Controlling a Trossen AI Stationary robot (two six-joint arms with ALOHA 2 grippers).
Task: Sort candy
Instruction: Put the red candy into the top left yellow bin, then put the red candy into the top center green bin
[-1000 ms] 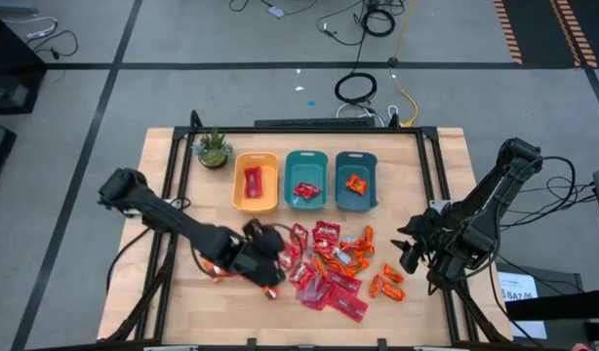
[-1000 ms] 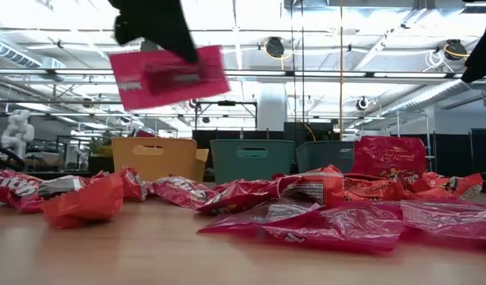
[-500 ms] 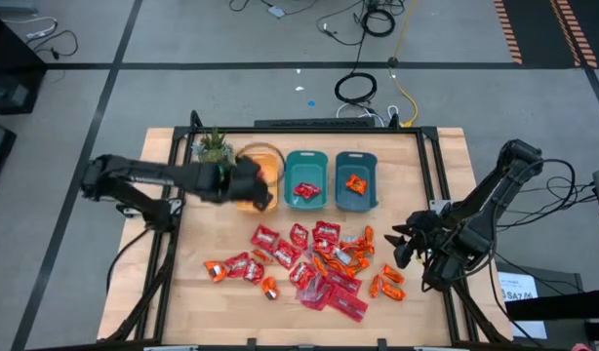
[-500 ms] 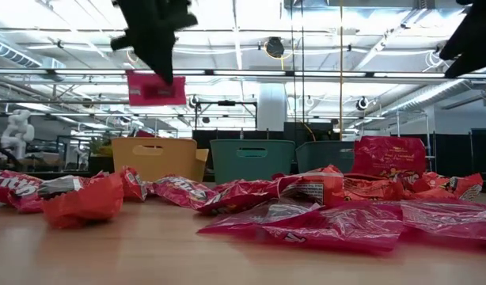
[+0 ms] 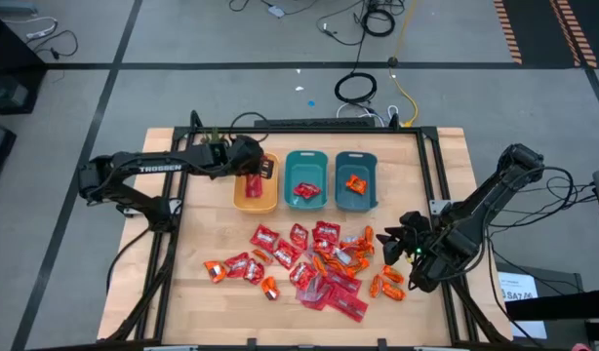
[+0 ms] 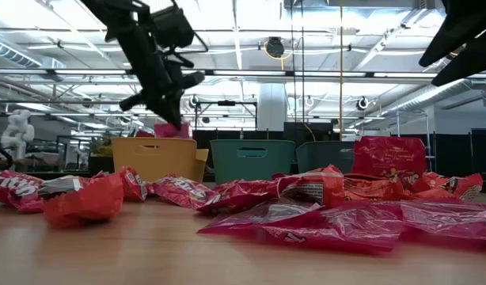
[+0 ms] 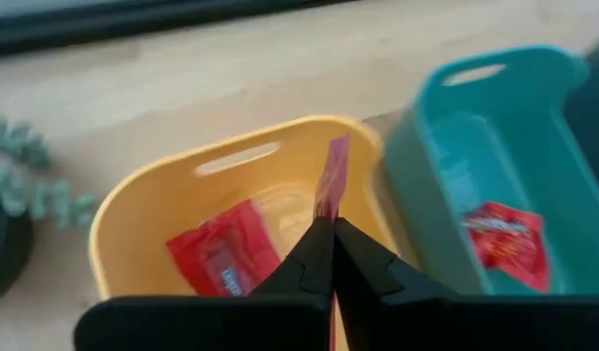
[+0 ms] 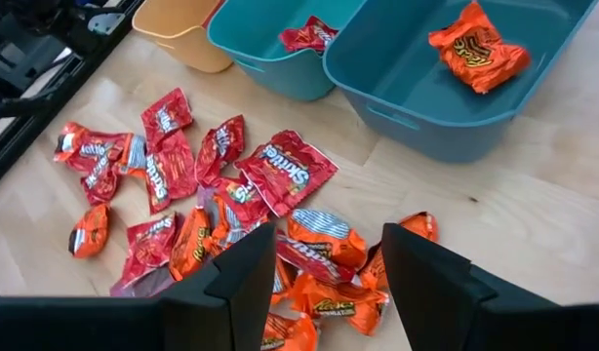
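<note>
The light wooden table (image 5: 192, 283) sits on a grey floor with cables coiled beyond its far edge; behind it the room shows bright ceiling lights and overhead pipework. At about twelve o'clock on the table stand a yellow bin (image 5: 256, 195) and two teal bins (image 5: 305, 194), with a small potted plant (image 5: 213, 148) at eleven. The left gripper (image 5: 263, 168) hangs over the yellow bin, fingers pinched on a pinkish-red packet (image 7: 332, 177). Loose candy (image 5: 314, 261) lies scattered from the centre toward five o'clock. The right gripper (image 5: 405, 246) hovers near four o'clock, fingers apart, holding nothing.
</note>
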